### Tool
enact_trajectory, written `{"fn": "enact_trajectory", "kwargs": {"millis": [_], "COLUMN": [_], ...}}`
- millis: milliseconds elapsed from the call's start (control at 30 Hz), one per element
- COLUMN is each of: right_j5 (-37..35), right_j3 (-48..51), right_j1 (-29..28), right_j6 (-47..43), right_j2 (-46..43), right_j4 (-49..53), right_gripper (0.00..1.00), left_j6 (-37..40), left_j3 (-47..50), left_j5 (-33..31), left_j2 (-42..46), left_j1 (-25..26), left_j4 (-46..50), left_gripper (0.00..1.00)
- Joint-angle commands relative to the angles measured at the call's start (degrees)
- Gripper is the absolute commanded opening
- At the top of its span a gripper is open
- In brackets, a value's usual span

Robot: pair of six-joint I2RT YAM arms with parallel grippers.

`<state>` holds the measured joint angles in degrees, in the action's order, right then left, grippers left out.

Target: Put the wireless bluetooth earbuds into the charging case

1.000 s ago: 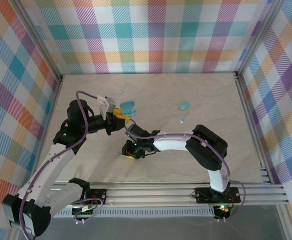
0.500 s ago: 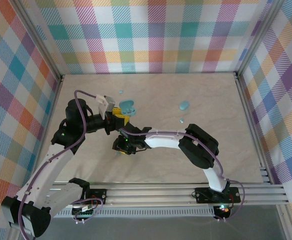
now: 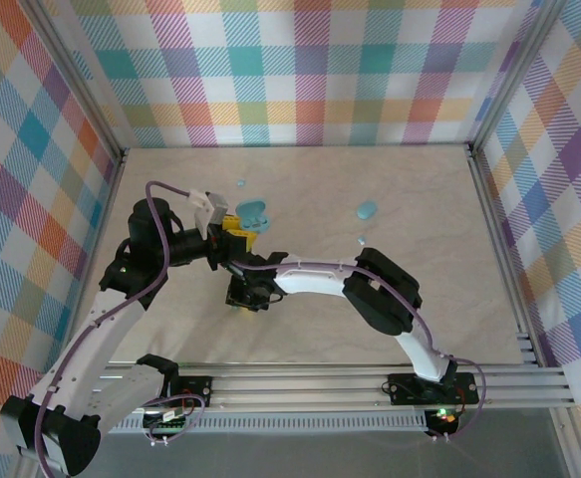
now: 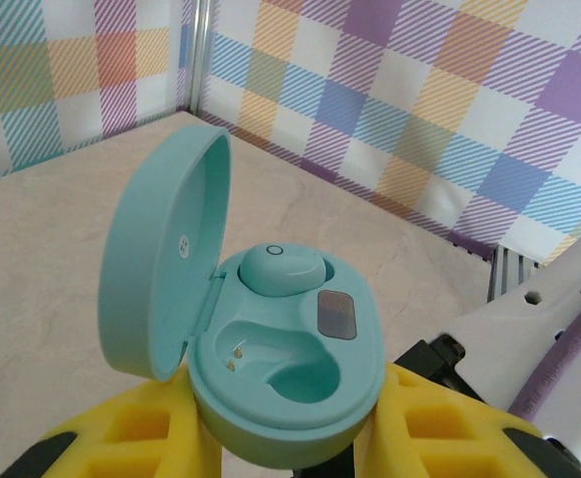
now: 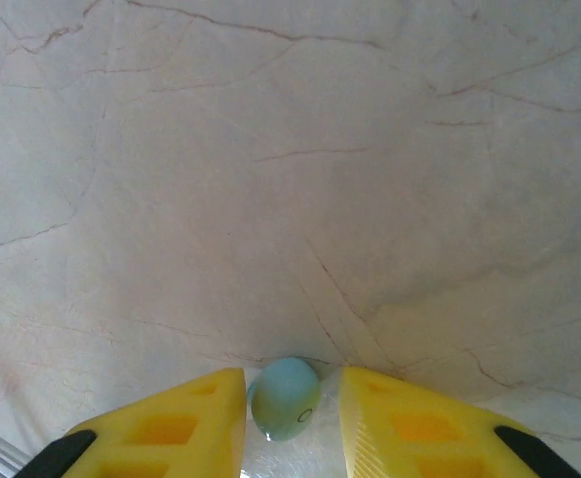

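My left gripper (image 4: 292,433) is shut on the base of a light-blue charging case (image 4: 360,373), held above the table with its lid (image 4: 160,269) hinged open to the left. One earbud (image 4: 282,269) sits in the far socket, and the near socket (image 4: 285,363) is empty. In the top view this case (image 3: 254,212) is left of centre, in front of the left gripper (image 3: 232,231). My right gripper (image 5: 292,403) is down at the table, open, its yellow fingers (image 5: 185,423) straddling a pale-blue earbud (image 5: 285,398). The bud leans on the left finger, with a small gap to the right one.
A second, closed light-blue case (image 3: 367,210) lies to the right on the marble table (image 3: 430,289), with a loose earbud (image 3: 362,240) just in front of it. Another earbud (image 3: 240,184) lies behind the held case. Plaid walls (image 3: 300,70) surround the table.
The right arm has reached further left and a little back, bringing its gripper close under the left gripper. Its jaws widened, then narrowed again. The left arm and case barely moved.
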<state>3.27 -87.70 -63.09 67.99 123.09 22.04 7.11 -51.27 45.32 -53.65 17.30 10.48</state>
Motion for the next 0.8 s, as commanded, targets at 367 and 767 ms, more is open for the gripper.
{"fn": "enact_trajectory", "kwargs": {"millis": [367,767], "right_j5": [-0.27,-2.35], "right_j3": [-3.69,15.53], "right_j1": [-0.63,5.2], "right_j6": [-4.39,-5.58], "right_j2": [3.03,-10.35], "right_j4": [6.43,-0.13], "right_gripper": [0.21,0.1], "left_j6": [0.97,0.79], "left_j3": [-1.37,-0.92], "left_j5": [0.61,0.82], "left_j2": [1.35,1.23], "left_j1": [-0.69,-0.74], "left_j4": [0.43,0.16], "left_gripper": [0.22,0.22]}}
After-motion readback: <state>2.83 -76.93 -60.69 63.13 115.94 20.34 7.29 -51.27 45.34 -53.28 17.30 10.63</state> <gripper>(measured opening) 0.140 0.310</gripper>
